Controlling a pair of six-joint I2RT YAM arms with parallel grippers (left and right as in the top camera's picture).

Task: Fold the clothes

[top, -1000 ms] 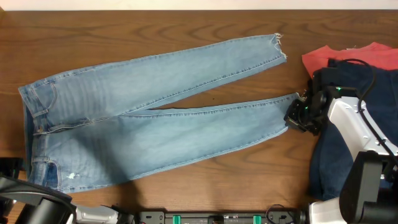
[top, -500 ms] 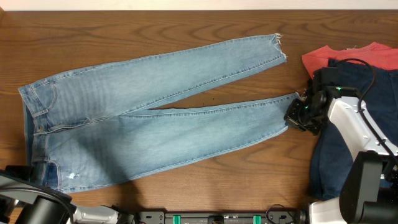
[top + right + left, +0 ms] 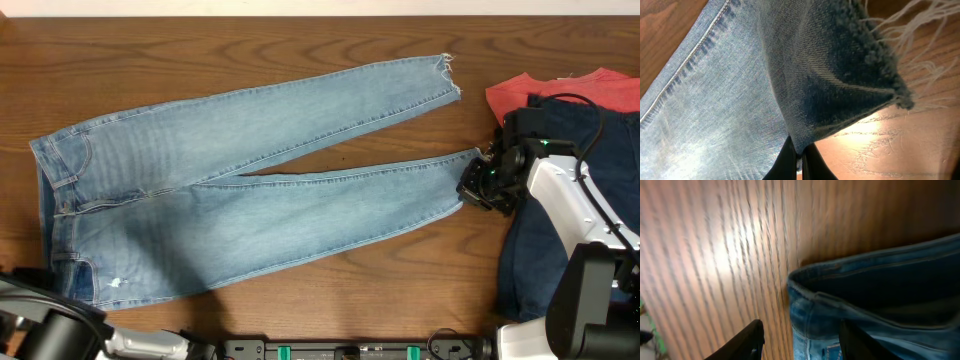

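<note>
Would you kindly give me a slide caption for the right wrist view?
Right gripper pinching the frayed hem corner of the light-blue jeans over the wooden table.

A robot-handling test bench, of the kind found in a laboratory, is pictured from above. A dark brown wood-grain table (image 3: 300, 40) is attended by two machine arms: a white-and-black jointed arm (image 3: 570, 200) at the near right and a black-and-grey arm (image 3: 40, 325) at the near left. A black mounting rail with green fittings (image 3: 350, 350) is set along the near edge. Clothing is laid on the bare wood: light-blue faded denim jeans (image 3: 250, 200) are spread flat across the middle, and a red-orange garment (image 3: 520, 92) and a dark navy garment (image 3: 530, 260) are heaped at the right.
</note>
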